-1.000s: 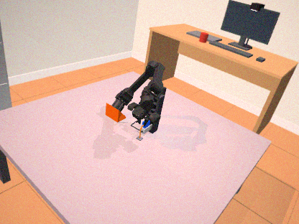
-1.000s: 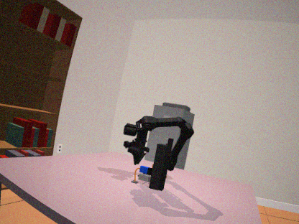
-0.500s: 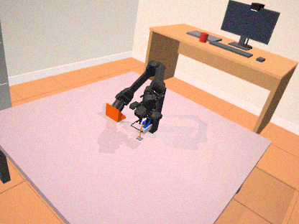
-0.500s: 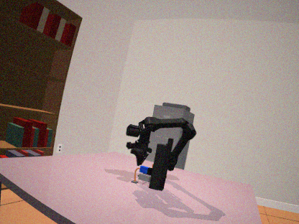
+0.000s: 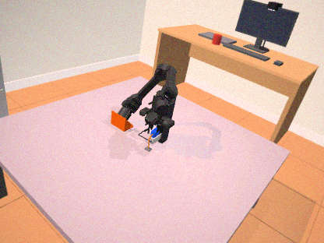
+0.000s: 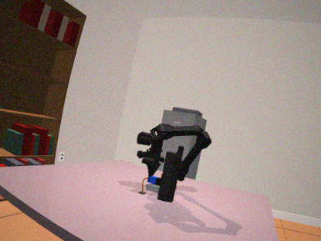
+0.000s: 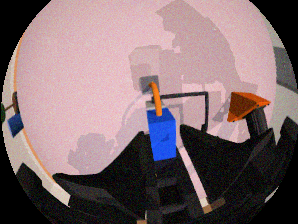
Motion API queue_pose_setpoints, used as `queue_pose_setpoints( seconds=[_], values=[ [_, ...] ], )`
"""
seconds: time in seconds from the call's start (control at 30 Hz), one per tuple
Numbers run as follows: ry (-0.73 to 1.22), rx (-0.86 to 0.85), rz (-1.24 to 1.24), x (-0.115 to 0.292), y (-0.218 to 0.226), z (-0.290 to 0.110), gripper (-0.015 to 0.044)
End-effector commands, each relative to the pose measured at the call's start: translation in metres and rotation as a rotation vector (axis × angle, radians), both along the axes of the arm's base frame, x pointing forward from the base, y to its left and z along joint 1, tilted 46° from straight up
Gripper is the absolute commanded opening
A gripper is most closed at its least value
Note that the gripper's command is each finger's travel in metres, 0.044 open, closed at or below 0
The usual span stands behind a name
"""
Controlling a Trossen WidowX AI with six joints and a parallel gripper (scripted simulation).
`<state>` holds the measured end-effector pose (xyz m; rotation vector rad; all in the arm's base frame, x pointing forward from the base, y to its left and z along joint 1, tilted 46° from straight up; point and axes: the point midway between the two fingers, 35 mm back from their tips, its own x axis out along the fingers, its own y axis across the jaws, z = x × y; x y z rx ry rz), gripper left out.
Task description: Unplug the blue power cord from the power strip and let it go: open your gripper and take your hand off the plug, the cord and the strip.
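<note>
Your gripper (image 7: 166,192) hangs just above the blue plug (image 7: 162,137), fingers part-spread and pinching nothing; the plug sits in the strip (image 6: 170,175); its orange cord (image 7: 157,96) curves to the table (image 5: 195,187).

Power strip (image 5: 163,134) half hidden behind arm; blue plug (image 5: 155,134) tiny, hand (image 5: 148,125) contact untellable.

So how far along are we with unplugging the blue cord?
Early. Done: the pincer hangs right above the blue plug, jaws partly open, holding nothing. In hand: lining up on the plug, which looks seated in the upright black power strip; its orange cord runs to the table. Left: grip, pull out, open, back away.
</note>
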<state>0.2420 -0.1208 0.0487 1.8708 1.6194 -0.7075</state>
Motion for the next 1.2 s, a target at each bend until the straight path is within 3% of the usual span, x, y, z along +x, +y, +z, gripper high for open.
queue_pose_setpoints(
  seconds=[0.0, 0.3, 0.43, 0.7, 1.17],
  values=[
    [0.001, 0.005, -0.009, 0.0, 0.002, 0.001, 0.016],
    [0.001, 0.006, -0.009, 0.001, 0.01, -0.007, 0.016],
    [0.0, 0.0, 0.0, 0.001, 0.007, -0.005, 0.0055],
    [0.0, 0.0, 0.0, 0.001, 0.007, -0.005, 0.0002],
    [0.0, -0.001, -0.002, 0.002, -0.006, -0.017, 0.0]
  ],
)
